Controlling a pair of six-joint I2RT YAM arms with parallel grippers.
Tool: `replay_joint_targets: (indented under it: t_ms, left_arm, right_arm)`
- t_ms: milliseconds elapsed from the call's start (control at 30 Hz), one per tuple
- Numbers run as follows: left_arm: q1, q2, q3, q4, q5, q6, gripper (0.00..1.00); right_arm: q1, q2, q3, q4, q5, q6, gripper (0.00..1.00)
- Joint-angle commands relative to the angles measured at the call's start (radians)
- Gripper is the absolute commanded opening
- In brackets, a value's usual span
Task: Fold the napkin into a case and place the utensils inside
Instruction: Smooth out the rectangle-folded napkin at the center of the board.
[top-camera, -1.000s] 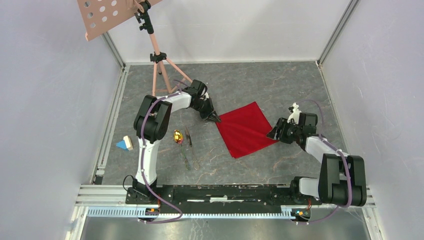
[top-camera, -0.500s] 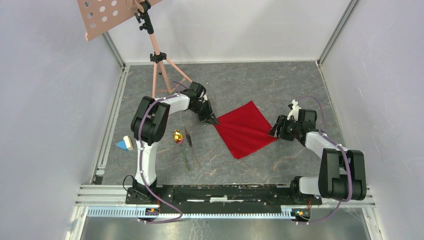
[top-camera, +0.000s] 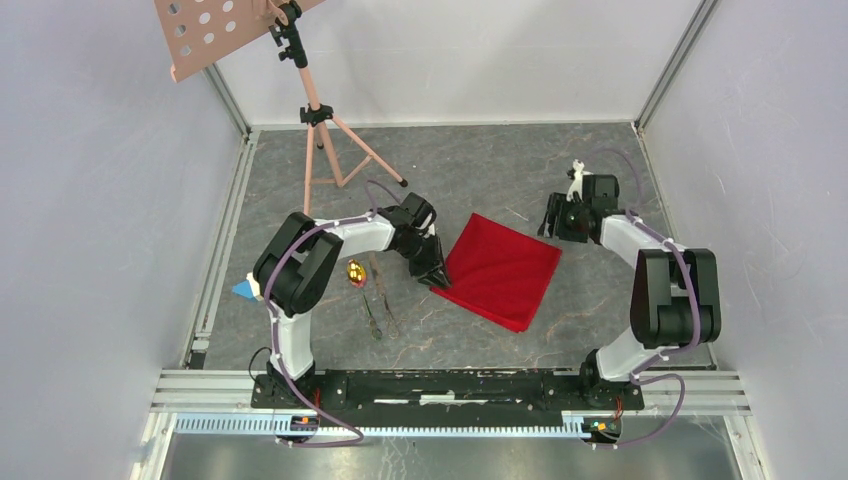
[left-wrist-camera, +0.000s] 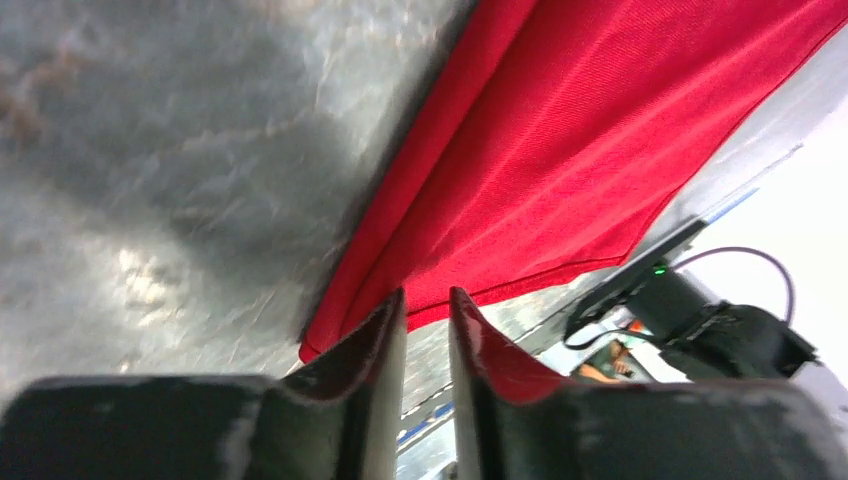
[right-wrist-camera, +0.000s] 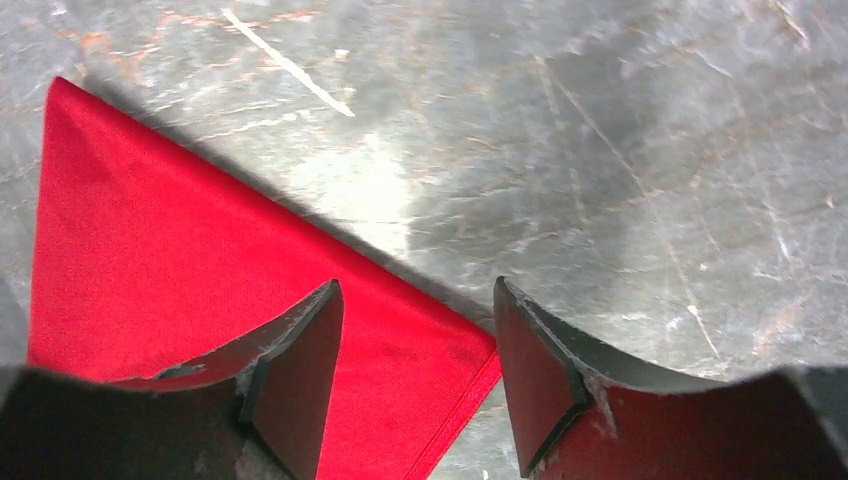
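Grey marbled tabletop (top-camera: 500, 160) under red napkin (top-camera: 500, 270), white walls (top-camera: 470, 60) around

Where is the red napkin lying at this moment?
In the top view the napkin lies flat right of centre, between the left gripper at its left edge and the right gripper by its right corner.

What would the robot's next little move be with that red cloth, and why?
Probably lower the right claw and pinch the corner of the napkin beneath it, for another fold. That claw hangs open over the corner, the napkin lies flat and too wide for a case, and the spoon lies outside it, on the table.
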Motion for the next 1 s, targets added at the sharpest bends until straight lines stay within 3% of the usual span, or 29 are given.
replay_joint_targets:
  t_ms: [0, 100, 333, 533, 700, 967]
  left_arm:
    - [-0.003, -0.108, -0.004, -0.148, -0.132, 0.068, 0.39]
    - [0.002, -0.15, 0.007, -0.184, -0.14, 0.105, 0.5]
    - [0.037, -0.147, 0.02, -0.198, -0.153, 0.157, 0.57]
    - [0.041, -0.101, 0.026, -0.197, -0.189, 0.195, 0.6]
    - [0.033, -0.063, -0.052, -0.12, -0.133, 0.165, 0.47]
    - [0.005, -0.091, -0.191, 0.1, -0.036, -0.002, 0.22]
  right_arm:
    - [0.087, -0.062, 0.045, -0.083, 0.075, -0.052, 0.65]
    - [0.139, -0.125, 0.004, -0.089, 0.042, -0.053, 0.66]
    - [0.178, -0.222, -0.169, 0.024, -0.219, 0.039, 0.67]
    - [0.182, -0.208, -0.224, 0.037, -0.203, 0.029, 0.66]
    - [0.182, -0.156, -0.199, 0.07, -0.164, 0.018, 0.66]
    - [0.186, 0.051, -0.016, 0.124, -0.078, -0.025, 0.64]
